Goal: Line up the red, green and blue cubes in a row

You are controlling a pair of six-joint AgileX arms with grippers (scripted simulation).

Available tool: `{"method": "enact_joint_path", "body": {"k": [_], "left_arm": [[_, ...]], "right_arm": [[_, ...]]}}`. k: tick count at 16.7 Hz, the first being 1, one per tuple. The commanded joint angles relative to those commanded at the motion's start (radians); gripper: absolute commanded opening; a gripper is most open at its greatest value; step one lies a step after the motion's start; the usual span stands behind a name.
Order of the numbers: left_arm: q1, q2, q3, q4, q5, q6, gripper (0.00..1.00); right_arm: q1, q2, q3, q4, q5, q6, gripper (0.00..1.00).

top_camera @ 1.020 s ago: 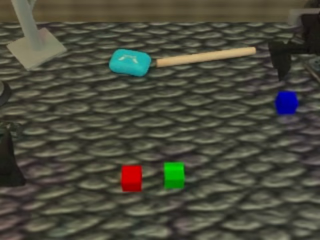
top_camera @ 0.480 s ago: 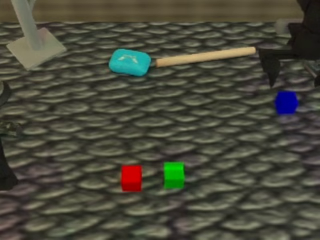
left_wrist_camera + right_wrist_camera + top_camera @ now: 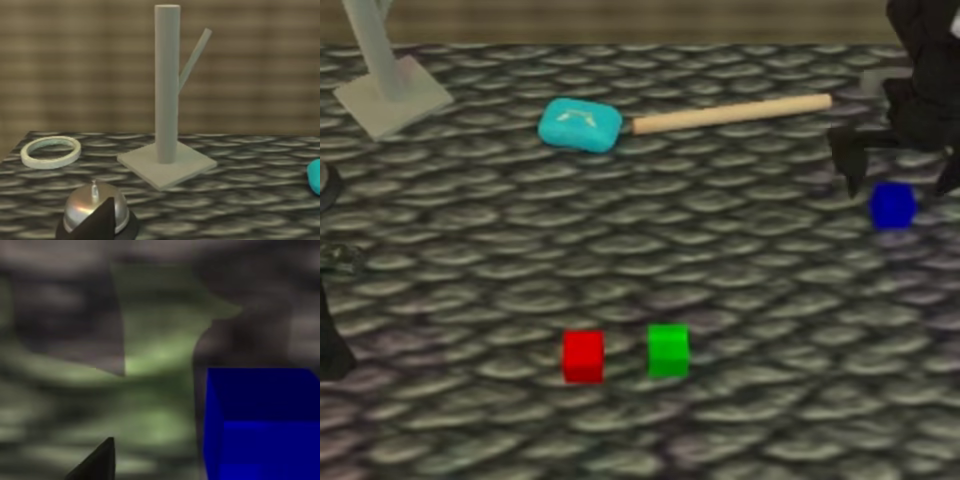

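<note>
- The blue cube sits on the table's right side, well apart from the other two cubes and farther back than they are.
- It has no long axis, since its sides are equal; in the top view it sits squarely, with one flat face toward the camera. The right wrist view shows it close up, with a dark top face and a brighter side face.
- The right gripper hangs just over it with its fingers spread wide: one dark finger stands at the cube's left, the other at the picture's right edge, and the cube lies between them, not pinched.
- The red cube and the green cube stand side by side near the front middle of the table, close together but with a gap between them. Both sit squarely, faces toward the camera, and their pair runs left to right.
- A turquoise block and a separate wooden stick lie toward the back; the stick's long axis runs rightward and slightly back, ending near the right arm.
- A grey stand with a square base sits at the back left; the left wrist view shows its upright post with a slanted branch, a pale ring lying flat, and a metal bell.
- The left arm is parked at the left edge; I cannot tell its fingers' state.
</note>
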Motion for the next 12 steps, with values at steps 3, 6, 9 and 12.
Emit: {"method": "enact_joint_path", "body": {"k": [3, 6, 9, 12], "left_arm": [[0.0, 0.0, 0.0, 0.0, 0.0, 0.0, 1.0], [0.0, 0.0, 0.0, 0.0, 0.0, 0.0, 1.0], [0.0, 0.0, 0.0, 0.0, 0.0, 0.0, 1.0], [0.0, 0.0, 0.0, 0.0, 0.0, 0.0, 1.0]], "right_arm": [[0.002, 0.024, -0.074, 0.097, 0.0, 0.002, 1.0], [0.002, 0.029, -0.086, 0.11, 0.0, 0.002, 1.0], [0.002, 0.029, -0.086, 0.11, 0.0, 0.002, 0.92], [0.002, 0.029, -0.086, 0.11, 0.0, 0.002, 0.7]]}}
